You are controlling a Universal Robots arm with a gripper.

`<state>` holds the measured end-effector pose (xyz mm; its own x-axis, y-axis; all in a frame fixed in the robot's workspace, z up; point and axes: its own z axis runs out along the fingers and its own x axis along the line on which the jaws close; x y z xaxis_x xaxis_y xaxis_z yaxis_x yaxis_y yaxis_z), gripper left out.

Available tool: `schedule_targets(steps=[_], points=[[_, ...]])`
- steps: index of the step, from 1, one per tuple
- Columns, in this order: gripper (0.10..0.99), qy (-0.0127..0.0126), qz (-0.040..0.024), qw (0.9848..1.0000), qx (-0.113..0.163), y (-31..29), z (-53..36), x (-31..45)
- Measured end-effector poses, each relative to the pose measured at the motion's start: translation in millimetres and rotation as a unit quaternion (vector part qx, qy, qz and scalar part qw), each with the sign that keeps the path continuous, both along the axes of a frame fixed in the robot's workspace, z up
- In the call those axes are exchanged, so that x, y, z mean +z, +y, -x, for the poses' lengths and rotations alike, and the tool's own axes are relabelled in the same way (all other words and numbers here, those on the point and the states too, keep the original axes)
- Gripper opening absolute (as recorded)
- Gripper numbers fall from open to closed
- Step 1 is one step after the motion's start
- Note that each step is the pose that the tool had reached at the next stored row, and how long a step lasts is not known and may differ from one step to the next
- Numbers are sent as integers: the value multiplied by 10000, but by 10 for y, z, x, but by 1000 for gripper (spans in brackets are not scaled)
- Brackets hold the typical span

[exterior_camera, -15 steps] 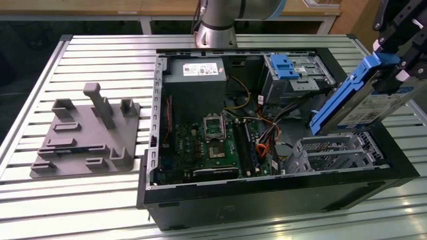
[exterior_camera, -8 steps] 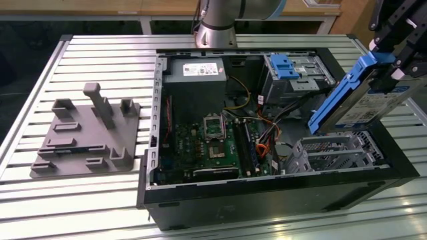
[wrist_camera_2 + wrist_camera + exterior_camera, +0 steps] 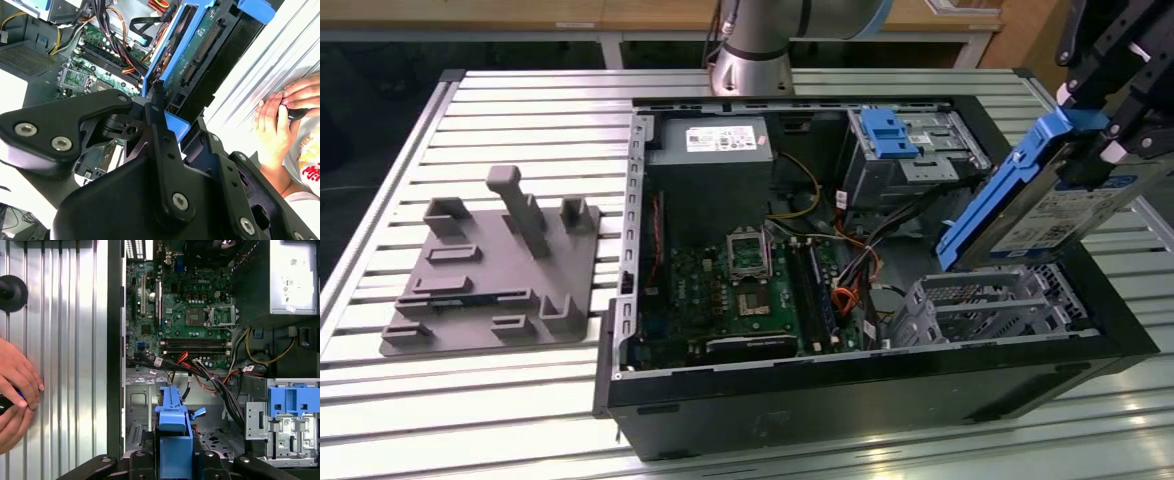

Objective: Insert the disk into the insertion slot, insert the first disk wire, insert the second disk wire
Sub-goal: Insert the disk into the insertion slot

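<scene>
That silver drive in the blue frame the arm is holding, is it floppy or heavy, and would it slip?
Probably stiff: the disk hangs steeply tilted from the gripper above the insertion slot without sagging. Likely heavy for its size, with its silver metal body. The blue plastic carrier looks smooth, so a loose grip might let it slide.

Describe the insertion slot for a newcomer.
Find the open black computer case. In its corner at the exterior view's lower right sits the insertion slot, a low perforated silver cage. The taller cage bears a blue latch; this one has none.
</scene>
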<state>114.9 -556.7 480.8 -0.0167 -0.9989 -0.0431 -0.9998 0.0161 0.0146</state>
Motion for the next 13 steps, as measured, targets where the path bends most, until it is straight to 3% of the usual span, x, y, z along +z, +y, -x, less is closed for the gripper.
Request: schedule_targets(steps=[13], points=[[365,0,0,10000,14,0,-1,-31]])
